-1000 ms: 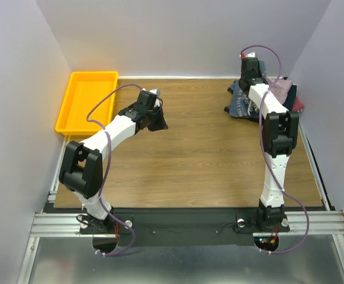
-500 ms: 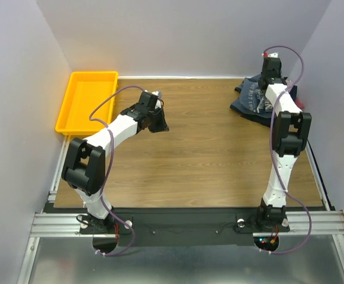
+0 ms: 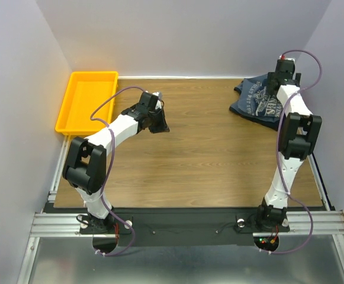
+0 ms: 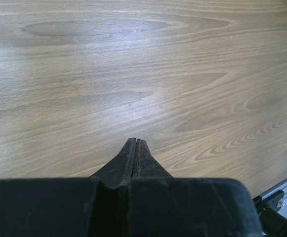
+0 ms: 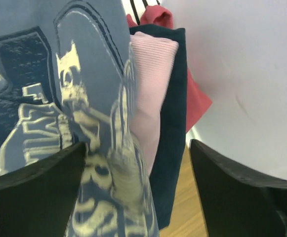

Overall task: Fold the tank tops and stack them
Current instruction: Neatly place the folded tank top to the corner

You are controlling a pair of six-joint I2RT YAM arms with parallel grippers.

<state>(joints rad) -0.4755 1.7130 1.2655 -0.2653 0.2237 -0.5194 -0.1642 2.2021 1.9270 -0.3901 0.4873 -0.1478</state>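
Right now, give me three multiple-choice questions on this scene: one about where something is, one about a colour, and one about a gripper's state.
1. Where do the tank tops lie?
A) at the far right corner of the table
B) at the near edge, between the arm bases
C) at the far left corner

2. What colour is the top with the pale lettering?
A) maroon
B) slate-blue
C) mauve-pink

3. How is the left gripper?
A) shut, holding nothing
B) wide open
C) shut on cloth

Answers:
1 A, the top view shows the pile against the far right walls.
2 B, the lettering sits on blue cloth.
3 A, its jaws press together over bare wood.
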